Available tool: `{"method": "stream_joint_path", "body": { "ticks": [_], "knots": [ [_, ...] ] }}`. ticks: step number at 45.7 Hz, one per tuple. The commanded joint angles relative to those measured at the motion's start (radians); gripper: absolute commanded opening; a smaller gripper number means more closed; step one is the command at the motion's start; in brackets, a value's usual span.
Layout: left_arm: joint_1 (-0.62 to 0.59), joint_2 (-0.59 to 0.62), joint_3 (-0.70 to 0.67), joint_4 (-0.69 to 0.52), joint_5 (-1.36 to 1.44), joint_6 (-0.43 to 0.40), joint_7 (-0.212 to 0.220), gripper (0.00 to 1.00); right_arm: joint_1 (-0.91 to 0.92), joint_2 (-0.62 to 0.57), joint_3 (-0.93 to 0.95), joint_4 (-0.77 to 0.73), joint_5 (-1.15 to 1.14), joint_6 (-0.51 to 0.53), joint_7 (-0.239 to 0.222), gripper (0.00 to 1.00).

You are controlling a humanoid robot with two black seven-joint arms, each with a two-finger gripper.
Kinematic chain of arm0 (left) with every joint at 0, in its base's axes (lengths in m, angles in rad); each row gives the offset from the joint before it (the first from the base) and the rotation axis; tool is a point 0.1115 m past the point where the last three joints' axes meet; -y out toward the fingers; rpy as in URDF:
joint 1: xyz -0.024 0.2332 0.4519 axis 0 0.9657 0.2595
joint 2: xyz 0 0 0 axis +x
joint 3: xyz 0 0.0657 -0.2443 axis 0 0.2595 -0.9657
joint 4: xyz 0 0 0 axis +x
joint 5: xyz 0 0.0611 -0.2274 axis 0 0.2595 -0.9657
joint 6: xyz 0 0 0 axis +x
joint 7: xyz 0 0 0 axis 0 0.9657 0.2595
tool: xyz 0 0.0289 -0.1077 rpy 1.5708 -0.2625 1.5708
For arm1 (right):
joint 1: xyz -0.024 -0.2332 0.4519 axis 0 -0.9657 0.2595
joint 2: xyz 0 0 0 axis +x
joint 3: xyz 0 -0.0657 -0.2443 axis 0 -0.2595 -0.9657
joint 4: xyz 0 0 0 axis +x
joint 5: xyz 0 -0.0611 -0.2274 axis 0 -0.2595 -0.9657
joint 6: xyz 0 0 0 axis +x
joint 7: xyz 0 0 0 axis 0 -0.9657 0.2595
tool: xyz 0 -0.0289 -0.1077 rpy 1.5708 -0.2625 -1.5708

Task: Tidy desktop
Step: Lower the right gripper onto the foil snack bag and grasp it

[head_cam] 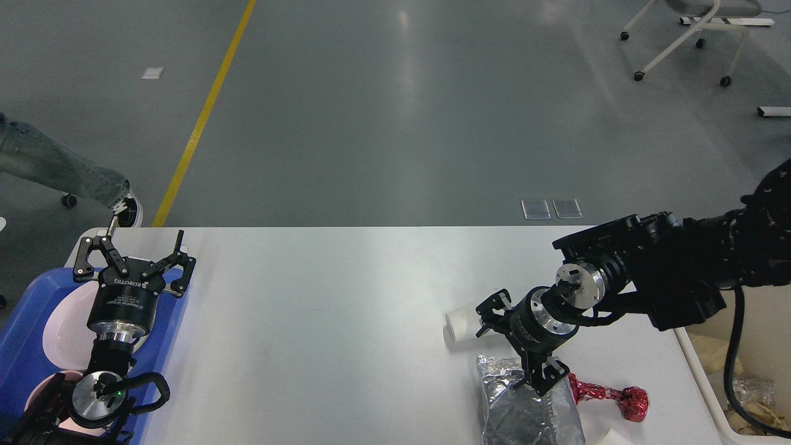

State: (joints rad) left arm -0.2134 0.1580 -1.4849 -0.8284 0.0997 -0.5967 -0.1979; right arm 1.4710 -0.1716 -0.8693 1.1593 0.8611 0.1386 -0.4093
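The white worktop [321,321] fills the lower half of the view, its far edge against grey floor. Take the silver foil bag [525,408] at its near right as your landmark. Just beyond the bag lies a white paper cup [460,322] on its side. Touching the bag's right side is a crumpled red wrapper [609,395]. Further right, off the worktop's edge, a cream bin [735,395] already holds crumpled waste.

Your right gripper [516,343] hangs between cup and bag, fingers spread: one by the cup, the other over the bag's top edge, clamped on nothing.

Far to the bag's left, your left gripper [135,256] hovers over a blue tray [25,321] holding white dishes, fingers wide apart and empty.

The step in hand looks like picking up litter for the bin. Settle on one item first; both fingers must straddle it alone. The bag will likely crumple and slide, so close low and slowly.
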Motion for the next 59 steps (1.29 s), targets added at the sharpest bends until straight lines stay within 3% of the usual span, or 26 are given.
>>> {"method": "stream_joint_path", "body": {
  "ticks": [1,11,17,26,32,45,59],
  "knots": [
    [0.000,0.000,0.000,0.000,0.000,0.000,0.000,0.97,-0.050,-0.003,-0.005,-0.055,0.081,-0.080,0.000,1.00],
    [-0.001,0.000,0.000,0.000,0.000,0.000,0.000,0.97,-0.116,0.001,-0.004,-0.084,0.091,-0.142,-0.010,0.99],
    [0.000,0.000,0.000,0.000,0.000,0.000,0.000,0.97,-0.123,0.000,-0.004,-0.108,0.153,-0.162,-0.011,0.92],
    [0.000,0.000,0.000,0.000,0.000,0.000,0.000,0.97,-0.161,0.007,-0.004,-0.147,0.213,-0.169,-0.011,0.89],
    [0.000,0.000,0.000,0.000,0.000,0.000,0.000,0.96,-0.181,0.020,0.001,-0.167,0.251,-0.169,-0.013,0.76],
    [0.000,0.000,0.000,0.000,0.000,0.000,0.000,0.97,-0.182,0.021,0.016,-0.171,0.271,-0.162,-0.011,0.00],
    [-0.001,0.000,0.000,0.000,0.000,0.000,0.000,0.97,-0.184,0.023,0.015,-0.187,0.269,-0.168,-0.011,0.00]
  ]
}}
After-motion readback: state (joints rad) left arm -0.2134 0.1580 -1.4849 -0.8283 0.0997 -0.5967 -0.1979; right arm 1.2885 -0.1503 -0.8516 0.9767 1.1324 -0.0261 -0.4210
